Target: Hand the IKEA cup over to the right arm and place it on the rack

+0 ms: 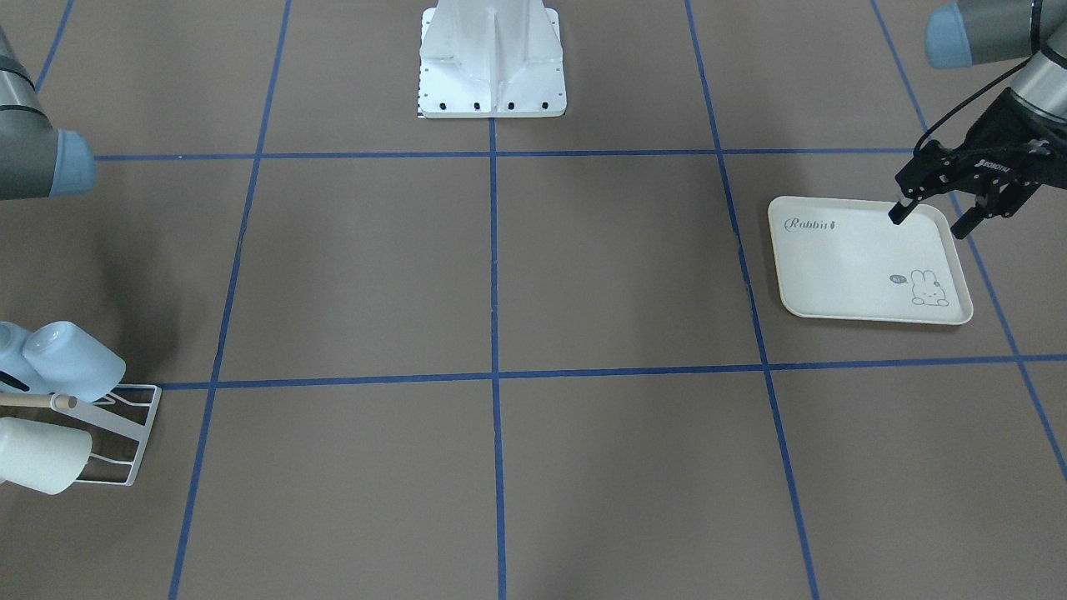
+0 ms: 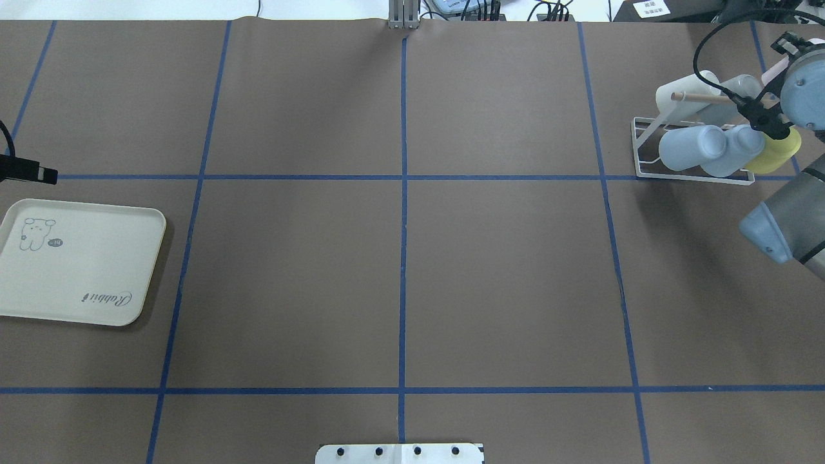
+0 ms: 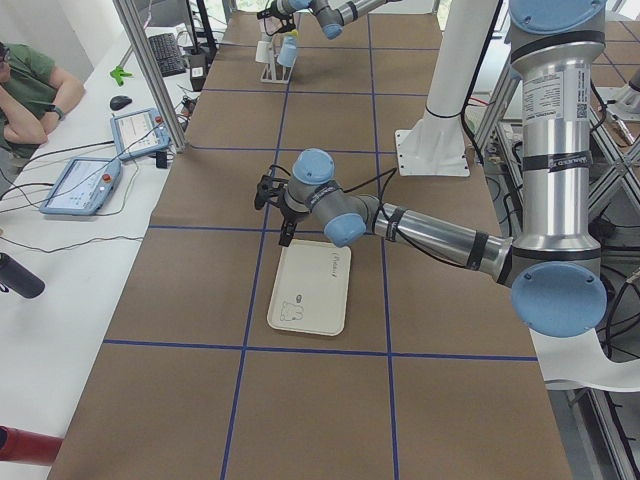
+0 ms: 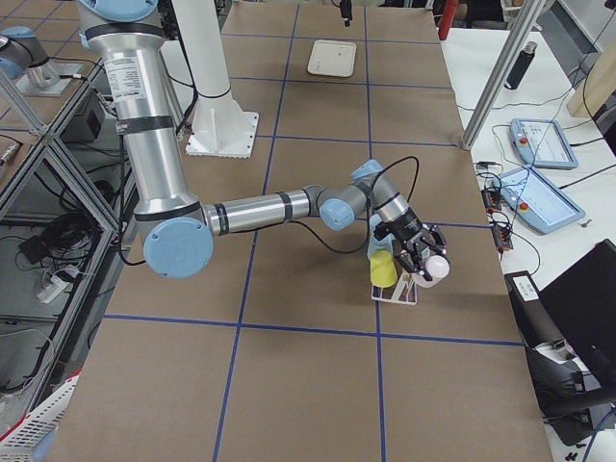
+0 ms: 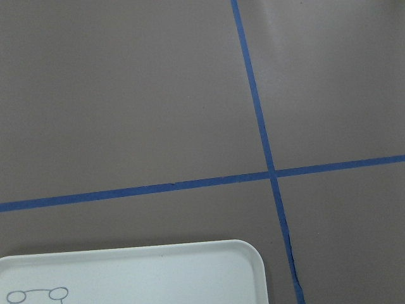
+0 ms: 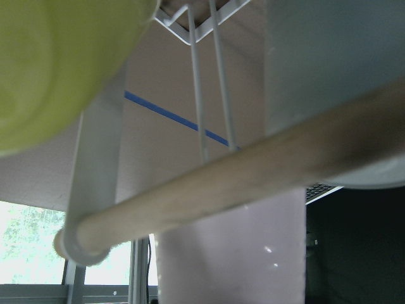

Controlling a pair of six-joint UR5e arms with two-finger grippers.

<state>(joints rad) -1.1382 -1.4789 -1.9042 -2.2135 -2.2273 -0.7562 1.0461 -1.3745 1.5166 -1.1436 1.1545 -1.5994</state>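
The white wire rack [image 2: 638, 148] with its wooden rod [image 2: 702, 98] stands at the table's right end. Several cups hang on it: pale blue [image 2: 686, 148], yellow [image 2: 776, 151] and cream [image 2: 686, 90]. A pink IKEA cup [image 4: 436, 268] sits at the rack's outer end, right at my right gripper [image 4: 423, 260]. It fills the lower middle of the right wrist view [image 6: 231, 253], under the rod [image 6: 221, 183]. Whether that gripper's fingers are shut on it cannot be told. My left gripper [image 1: 931, 222] hovers open, holding nothing, over the far corner of the rabbit tray [image 1: 834, 267].
The cream tray [image 2: 97, 258] has nothing on it. The robot's white base [image 1: 492, 58] stands at the table's near edge, in the middle. Blue tape lines cross the brown tabletop. A person [image 3: 30, 85] sits at a side bench with control pendants [image 3: 85, 185].
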